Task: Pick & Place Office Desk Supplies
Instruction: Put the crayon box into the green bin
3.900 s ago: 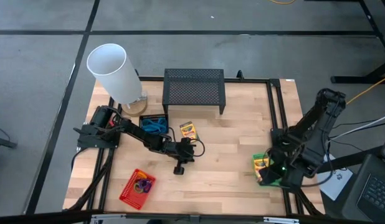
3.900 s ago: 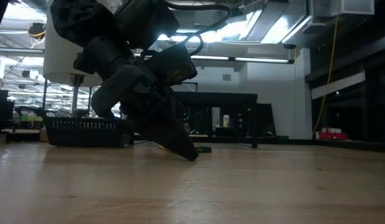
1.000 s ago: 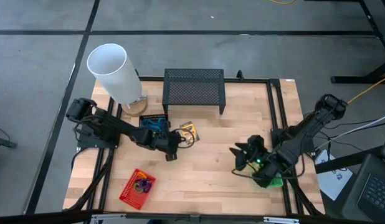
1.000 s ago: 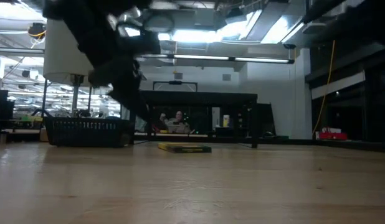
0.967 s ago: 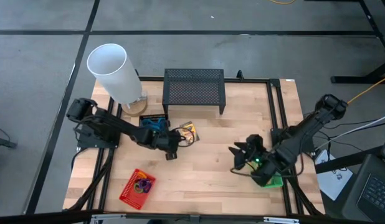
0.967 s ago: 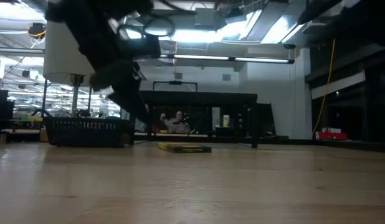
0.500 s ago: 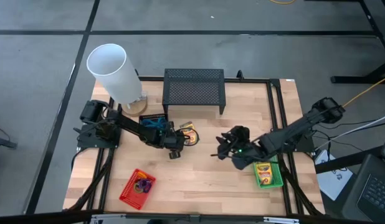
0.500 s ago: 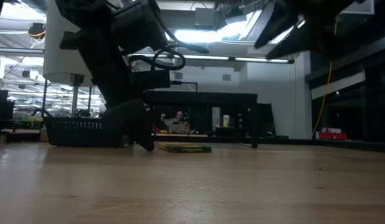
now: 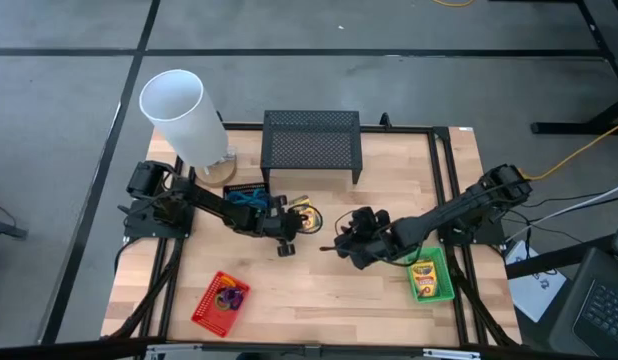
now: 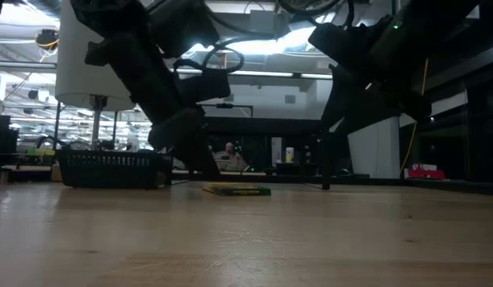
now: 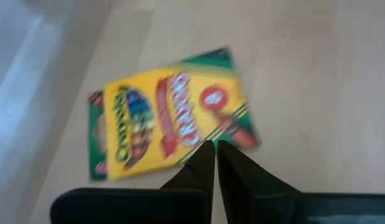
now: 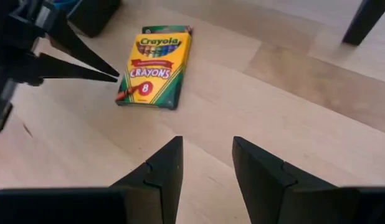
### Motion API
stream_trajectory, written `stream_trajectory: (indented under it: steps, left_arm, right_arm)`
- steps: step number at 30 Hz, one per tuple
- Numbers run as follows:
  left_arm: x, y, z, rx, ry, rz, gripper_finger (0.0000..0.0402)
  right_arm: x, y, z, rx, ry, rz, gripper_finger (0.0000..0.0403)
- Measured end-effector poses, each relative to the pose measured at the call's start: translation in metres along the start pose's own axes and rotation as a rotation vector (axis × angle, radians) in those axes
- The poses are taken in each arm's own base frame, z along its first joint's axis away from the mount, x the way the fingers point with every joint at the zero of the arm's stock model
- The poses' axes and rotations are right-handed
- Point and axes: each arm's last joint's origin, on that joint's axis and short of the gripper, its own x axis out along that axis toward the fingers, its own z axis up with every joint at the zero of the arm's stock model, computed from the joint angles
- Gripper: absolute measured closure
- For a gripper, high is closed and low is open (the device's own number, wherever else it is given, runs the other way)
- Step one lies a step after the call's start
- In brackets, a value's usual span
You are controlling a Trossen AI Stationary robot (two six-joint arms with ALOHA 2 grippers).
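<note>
High view: the surface point(image 9: 389, 200) is carrying a crayon box point(image 9: 305, 214) lying flat. The right claw point(image 9: 342, 243), fingers parted partway and empty, is hovering near the box. The left claw point(image 9: 301, 226), pinched narrow and empty, is pointing at the box's edge.

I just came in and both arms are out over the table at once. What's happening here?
Two arms are sorting desk supplies. The left gripper, fingers shut and empty, points at a crayon box lying flat on the table near the middle. The right gripper is reaching toward the same box with its fingers open, not yet touching it. Another crayon box already lies in the green basket, loops are in the red basket, and blue loops are in the black basket.
</note>
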Motion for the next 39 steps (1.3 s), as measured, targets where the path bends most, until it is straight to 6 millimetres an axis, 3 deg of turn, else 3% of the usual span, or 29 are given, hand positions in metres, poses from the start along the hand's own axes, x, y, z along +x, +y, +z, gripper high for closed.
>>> stream_trajectory:
  steps: [6,10,17,32,39]
  left_arm:
    - [0.001,0.02,-0.022,-0.046,0.048,0.06,0.0385]
    - [-0.006,0.03,-0.025,-0.084,-0.016,0.108,0.0385]
    - [-0.014,0.032,-0.02,-0.083,-0.05,0.101,0.0391]
    - [-0.004,0.04,-0.027,-0.09,0.008,0.145,0.039]
    - [0.001,0.044,-0.035,-0.135,-0.049,0.08,0.0391]
  right_arm:
    - [-0.003,0.001,0.003,0.0,-0.012,0.021,0.0264]
    - [-0.003,0.004,0.003,0.002,-0.015,0.041,0.0264]
    - [-0.002,0.008,0.007,0.018,-0.028,0.078,0.0264]
    - [0.003,0.012,0.016,0.024,-0.032,0.118,0.0264]
    - [0.019,0.013,0.019,0.047,-0.008,0.117,0.0264]
